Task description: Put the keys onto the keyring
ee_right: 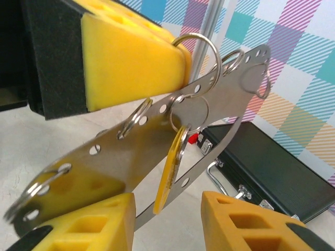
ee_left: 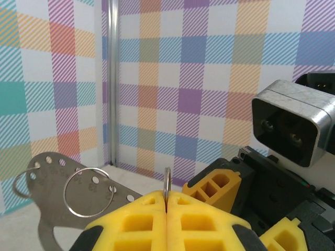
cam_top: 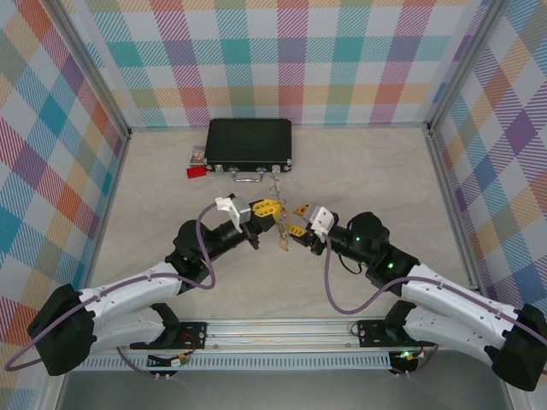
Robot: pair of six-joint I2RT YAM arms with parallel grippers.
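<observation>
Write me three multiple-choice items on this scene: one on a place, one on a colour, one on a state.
1. Where does the small red block lie?
A) beside the left end of the black rectangular case
B) on top of that case
C) between the arm bases

2. What colour is the head of the small key hanging from the flat grey perforated metal keyring plate?
A) blue
B) green
C) yellow

3. How does the left gripper stand?
A) wide open
B) shut on a thin metal ring
C) shut on the red block

Answers: 1 A, since the top view shows the block next to the case's left near corner. 2 C, since the right wrist view shows a yellow head. 3 B, since the left wrist view shows its yellow fingers pressed together on the ring.
</observation>
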